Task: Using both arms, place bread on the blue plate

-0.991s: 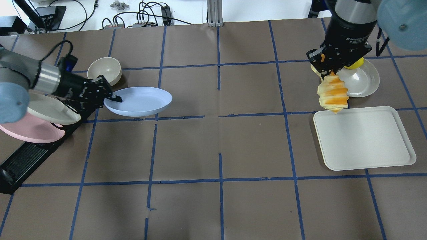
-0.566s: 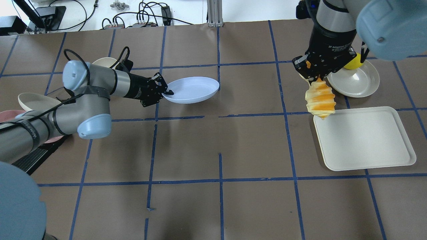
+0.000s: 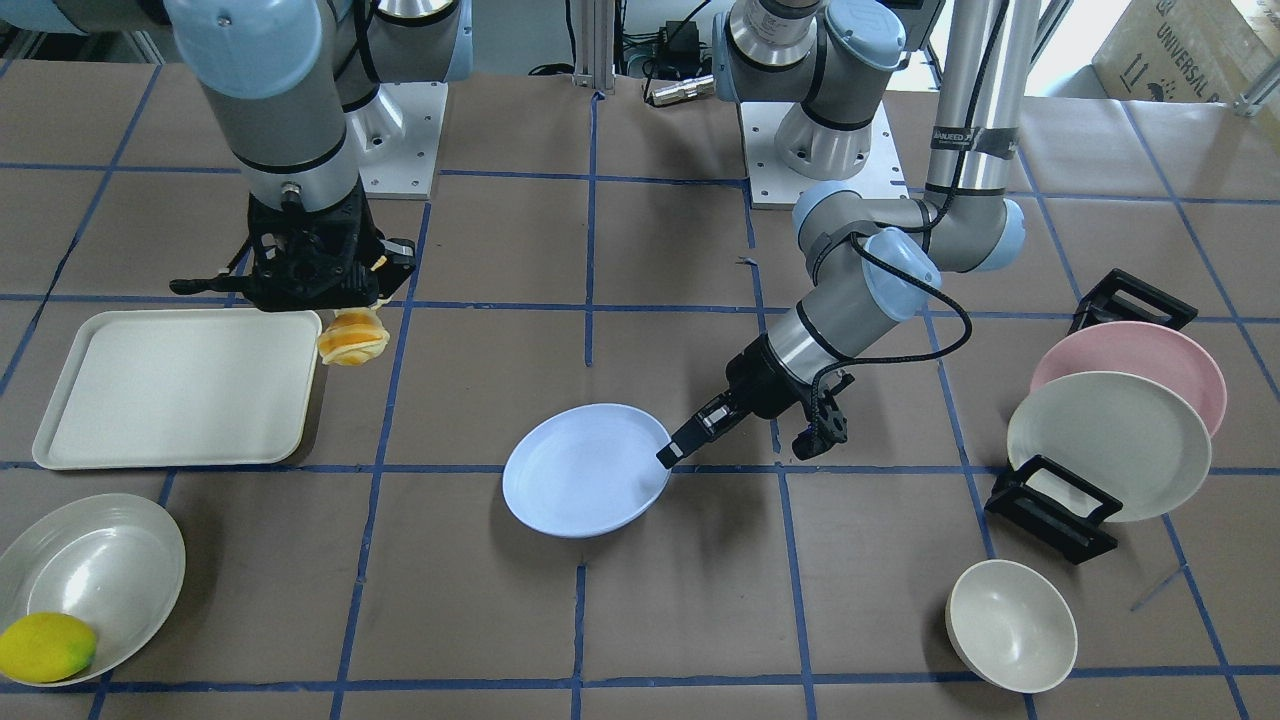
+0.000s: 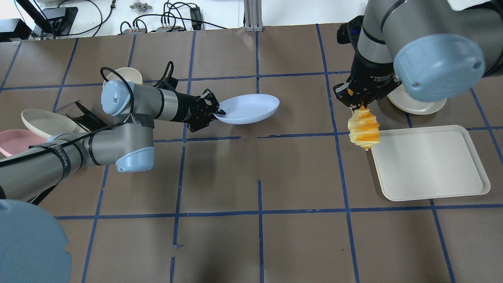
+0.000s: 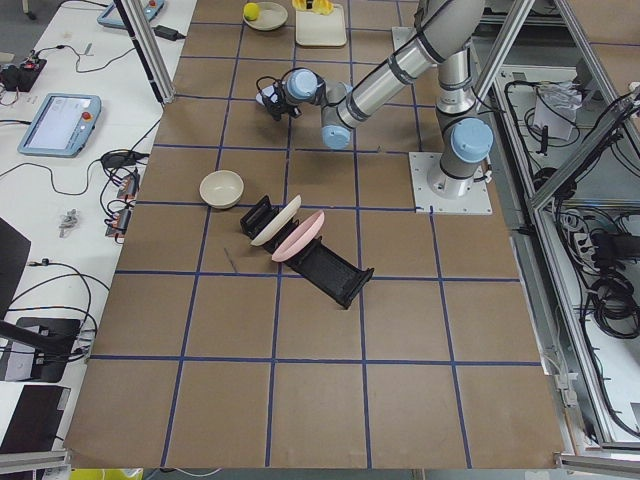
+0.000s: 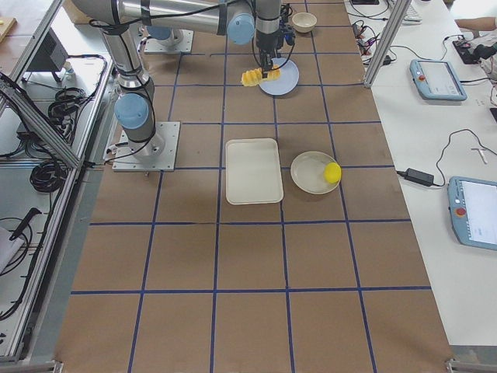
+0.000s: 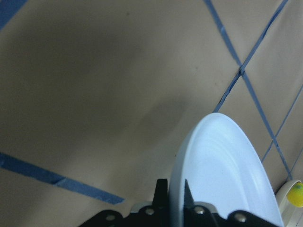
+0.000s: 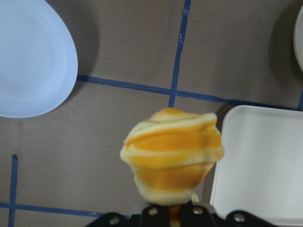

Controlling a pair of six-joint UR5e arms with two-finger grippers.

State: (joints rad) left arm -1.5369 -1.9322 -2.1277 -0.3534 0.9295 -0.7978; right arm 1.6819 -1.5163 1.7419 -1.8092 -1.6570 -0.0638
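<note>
My left gripper point(image 4: 219, 113) is opening at the rim of the blue plate point(image 4: 248, 109) above the table, near the middle. The plate also shows in the front view point(image 3: 585, 470) and the left wrist view point(image 7: 227, 179). My right gripper point(image 4: 359, 105) is shut on one end of the bread point(image 4: 364, 130), which hangs down above the table by the white tray's left edge. The bread is in the middle of the right wrist view point(image 8: 173, 153), with the blue plate point(image 8: 33, 56) at upper left. The bread and the plate are apart.
A white tray point(image 4: 428, 163) lies under and right of the bread. A cream plate point(image 3: 90, 570) holds a lemon point(image 3: 45, 647). A black rack point(image 3: 1050, 505) holds a pink plate point(image 3: 1140, 350) and a cream-white plate point(image 3: 1105, 445). A cream bowl point(image 3: 1010, 625) stands nearby.
My left arm has carried the blue plate to the right, toward the table's middle. My right arm has carried the hanging bread to the left, off the tray's corner.
</note>
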